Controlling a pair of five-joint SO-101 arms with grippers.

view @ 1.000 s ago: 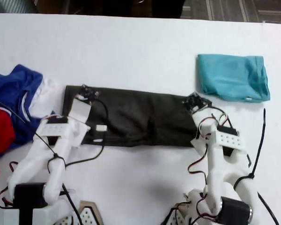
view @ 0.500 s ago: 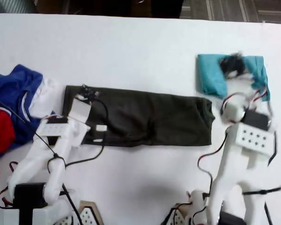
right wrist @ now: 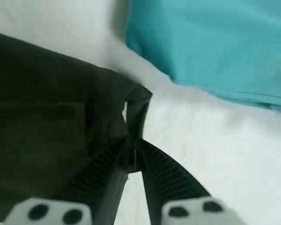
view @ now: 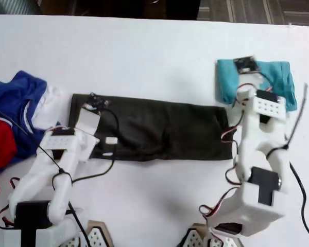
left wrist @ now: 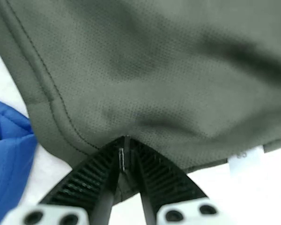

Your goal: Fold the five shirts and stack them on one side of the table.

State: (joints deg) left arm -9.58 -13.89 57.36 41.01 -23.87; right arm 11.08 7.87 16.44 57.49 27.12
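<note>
A dark green shirt [view: 154, 131] lies folded into a long strip across the middle of the table. My left gripper [left wrist: 124, 157] is shut on its hem at the left end [view: 92, 105], close to the blue shirt [left wrist: 7, 159]. My right gripper [right wrist: 132, 153] is shut at the strip's right edge, with dark fabric [right wrist: 47, 108] pinched just below its far corner. The right arm [view: 260, 105] stands raised over that end. A folded teal shirt [view: 270, 85] lies just beyond it, also seen as teal cloth [right wrist: 215, 47] in the right wrist view.
At the left edge, blue [view: 15, 100], white [view: 51, 103] and red [view: 0, 141] shirts lie in a crumpled heap. The bare white table [view: 144, 56] stretches behind the dark strip, and more of it [view: 159, 195] lies in front between the arm bases.
The right arm rose from the strip's right end, swung out over the teal shirt, then came back to the strip's far corner. The left arm and shirt have not moved.
</note>
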